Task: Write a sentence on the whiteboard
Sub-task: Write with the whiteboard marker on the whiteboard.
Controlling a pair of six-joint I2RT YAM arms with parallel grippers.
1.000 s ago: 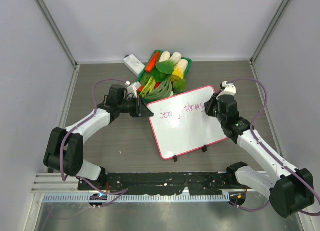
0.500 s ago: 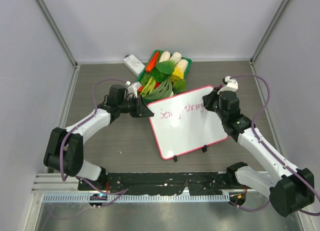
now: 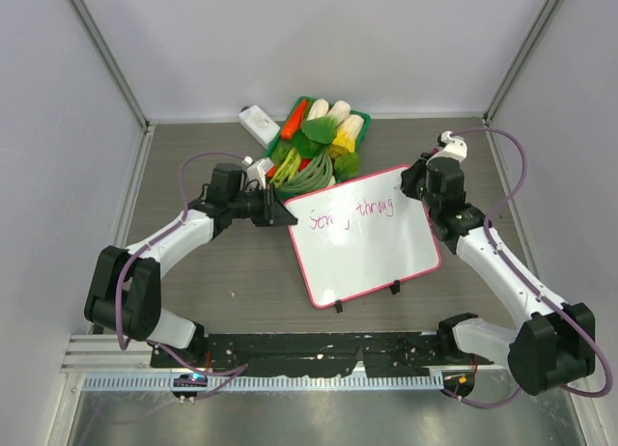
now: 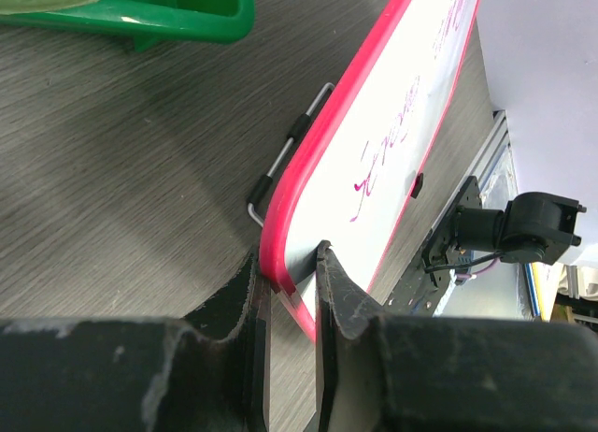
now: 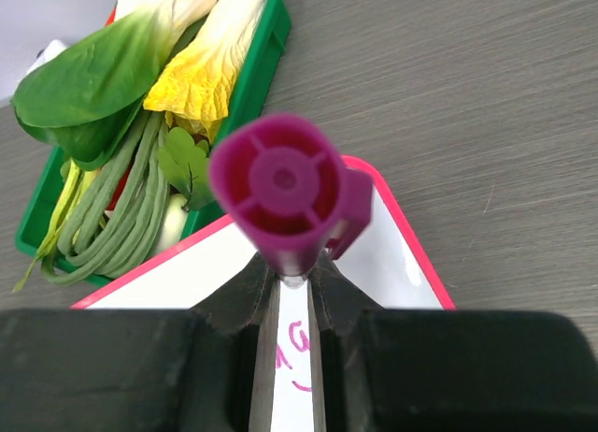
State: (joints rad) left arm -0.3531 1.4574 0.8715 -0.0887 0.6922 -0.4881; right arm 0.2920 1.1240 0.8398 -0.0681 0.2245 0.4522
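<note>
— Being pinched at one corner by the left pincer (image 4: 291, 296), the whiteboard (image 3: 372, 253) is being steadied mid-frame; the marker (image 5: 280, 189) is being gripped by the right pincer (image 5: 291, 306).
— Pressed hard, it may be knocked loose, skewing the sentence (image 3: 350, 213).

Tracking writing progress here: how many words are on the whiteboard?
2, in one line on the whiteboard: the first word at left, roughly "Strong"; the second word right of it, roughly "throug". The right end effector and its marker may hide more.
</note>
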